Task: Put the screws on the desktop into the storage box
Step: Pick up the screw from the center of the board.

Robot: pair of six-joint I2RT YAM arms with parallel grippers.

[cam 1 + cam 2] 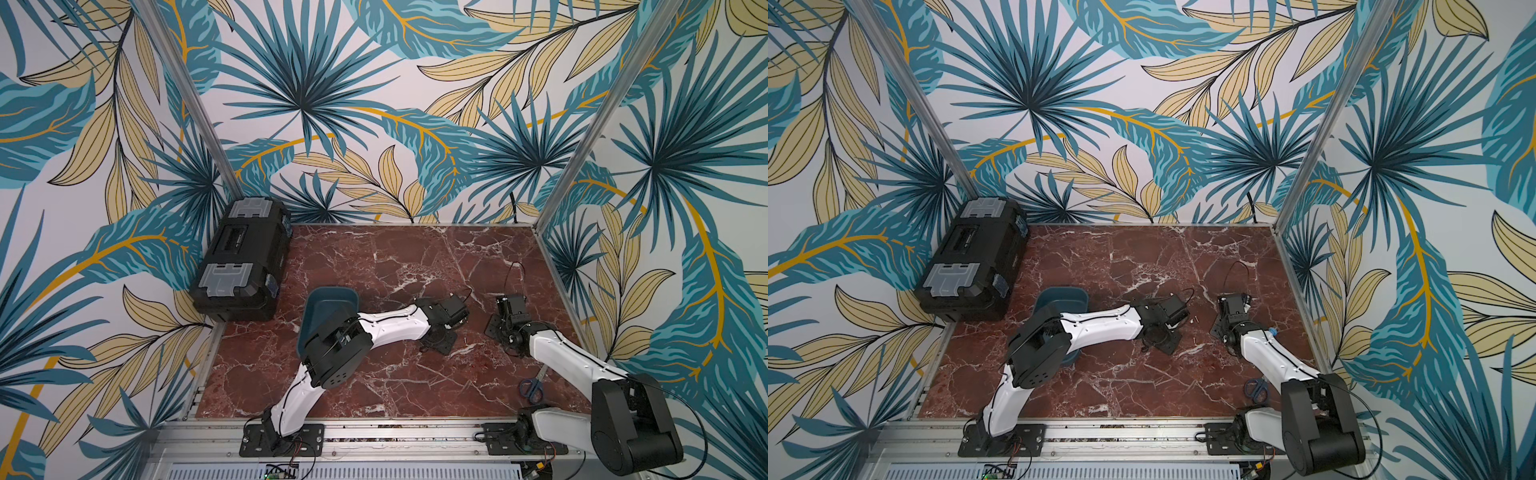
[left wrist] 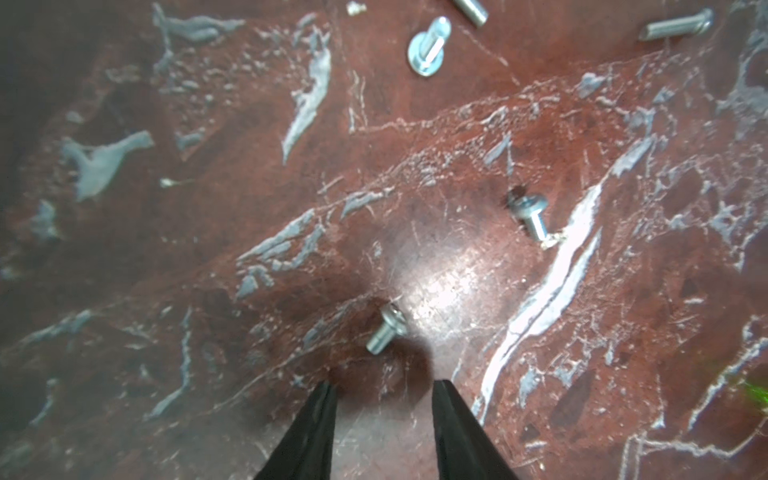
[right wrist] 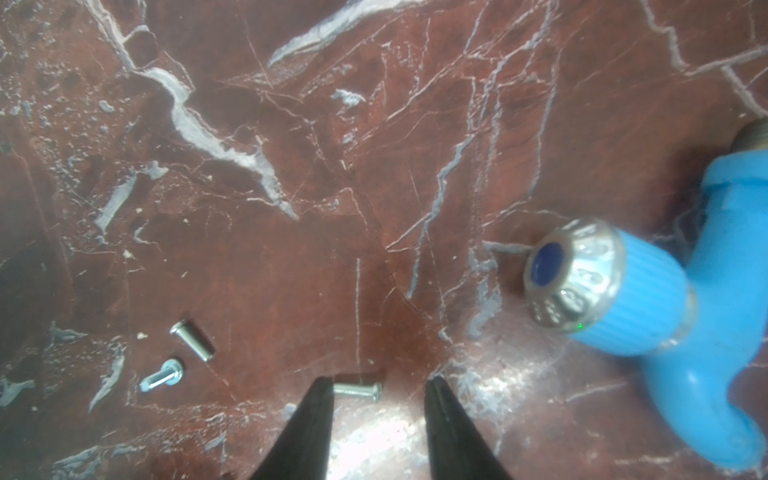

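Screws (image 2: 384,328): one sits just past the tips of the open, empty left end effector (image 2: 384,384), another lies between the open right end effector (image 3: 379,379) tips. At 9 o'clock across the table (image 1: 374,257) is the storage box (image 1: 328,307). Tiny round things, they'll likely skid when pinched.

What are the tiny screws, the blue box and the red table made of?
The screws look like bare metal: silvery, with bright glints. The storage box seems to be plastic: smooth, even dark teal, rounded corners. The desktop looks like polished red-brown marble with white veins and a shine, though it could be a printed imitation.
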